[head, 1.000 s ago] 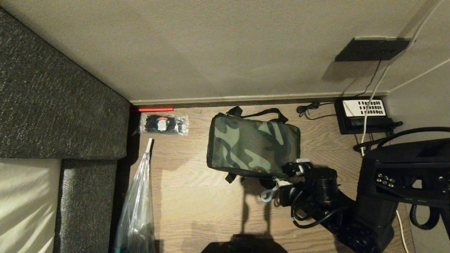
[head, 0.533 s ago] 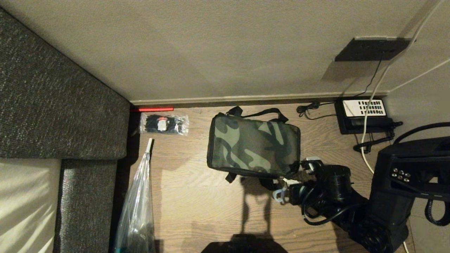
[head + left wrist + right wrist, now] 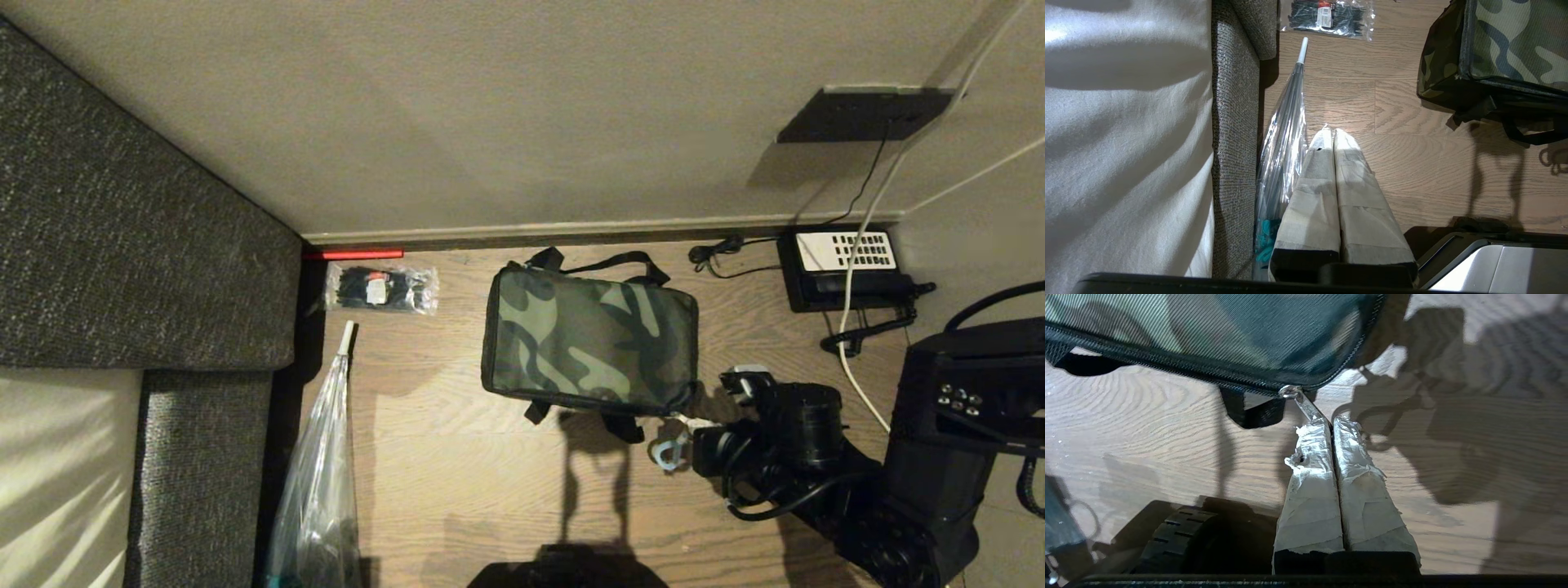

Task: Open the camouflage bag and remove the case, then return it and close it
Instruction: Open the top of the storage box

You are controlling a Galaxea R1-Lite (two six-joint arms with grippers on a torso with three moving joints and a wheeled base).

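The camouflage bag (image 3: 588,339) lies on the wooden floor near the wall with its lid down. My right gripper (image 3: 684,429) is at the bag's near right corner, shut on the light blue zipper pull (image 3: 668,454). In the right wrist view the pull (image 3: 1306,406) runs taut from the slider on the bag's zipper (image 3: 1229,326) into the taped fingertips of the right gripper (image 3: 1332,421). My left gripper (image 3: 1331,132) hangs shut and empty over the floor left of the bag (image 3: 1506,41). The case is out of view.
A grey sofa (image 3: 122,245) fills the left side, with a clear folded umbrella (image 3: 318,482) beside it. A packet of black cable ties (image 3: 381,287) lies by the wall. A black telephone (image 3: 845,265) and cables sit right of the bag.
My right gripper has moved to the right along the bag's near edge, taking the zipper pull with it. The bag has stayed in place.
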